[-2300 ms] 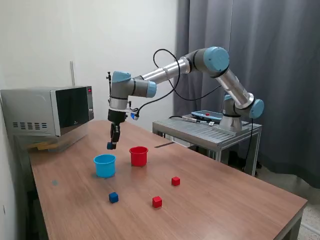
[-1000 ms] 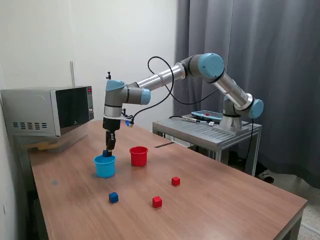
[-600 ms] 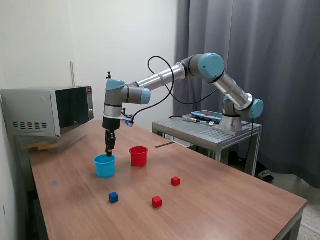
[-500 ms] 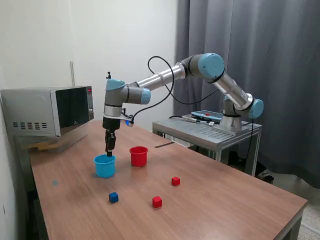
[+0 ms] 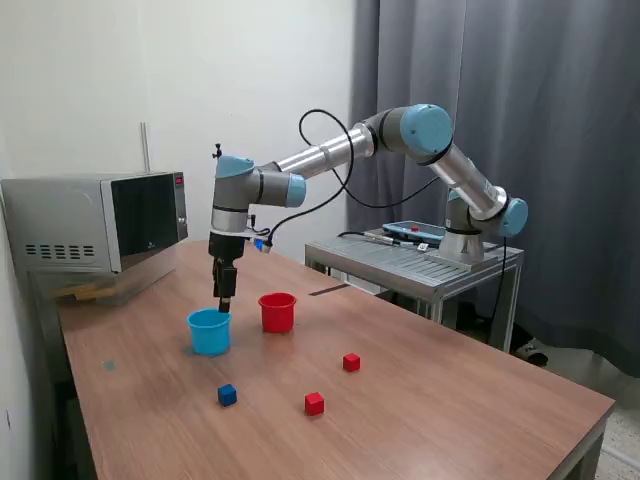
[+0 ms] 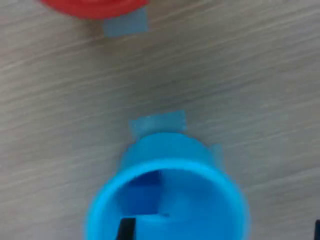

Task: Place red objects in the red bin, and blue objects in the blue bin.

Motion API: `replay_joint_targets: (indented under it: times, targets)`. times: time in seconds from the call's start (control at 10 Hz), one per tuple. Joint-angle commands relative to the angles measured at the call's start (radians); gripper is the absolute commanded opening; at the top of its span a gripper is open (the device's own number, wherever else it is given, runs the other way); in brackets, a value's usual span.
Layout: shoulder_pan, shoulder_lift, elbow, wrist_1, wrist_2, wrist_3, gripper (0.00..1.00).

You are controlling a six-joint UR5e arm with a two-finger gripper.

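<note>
Underneath, wooden table (image 5: 420, 400); grey curtain (image 5: 520, 120) behind.

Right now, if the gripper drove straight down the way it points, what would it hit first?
Probably the blue bin: the gripper hangs just above its rim, and the blue cube lies inside.

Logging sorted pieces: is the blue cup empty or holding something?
Holding something: in the wrist view a dark blue cube lies inside the blue cup.
</note>
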Motion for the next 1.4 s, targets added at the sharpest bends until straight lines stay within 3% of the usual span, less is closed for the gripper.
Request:
replay_joint_targets:
  times: [0.0, 0.3, 0.4, 0.6, 0.7, 1.2, 1.3]
  targets:
    - [0.091, -0.046, 0.023, 0.01, -0.003, -0.015, 1.0]
    - [0.179, -0.044, 0.003, 0.039, 0.001, -0.047, 1.0]
    - [0.191, -0.006, -0.048, 0.039, 0.001, -0.049, 1.0]
    - [0.19, 0.055, -0.121, 0.034, 0.012, -0.05, 1.0]
    - [0.19, 0.083, -0.147, 0.031, 0.033, -0.052, 1.0]
    - [0.191, 0.204, -0.257, 0.03, 0.038, -0.072, 1.0]
    - [0.191, 0.221, -0.275, 0.028, 0.07, -0.073, 1.0]
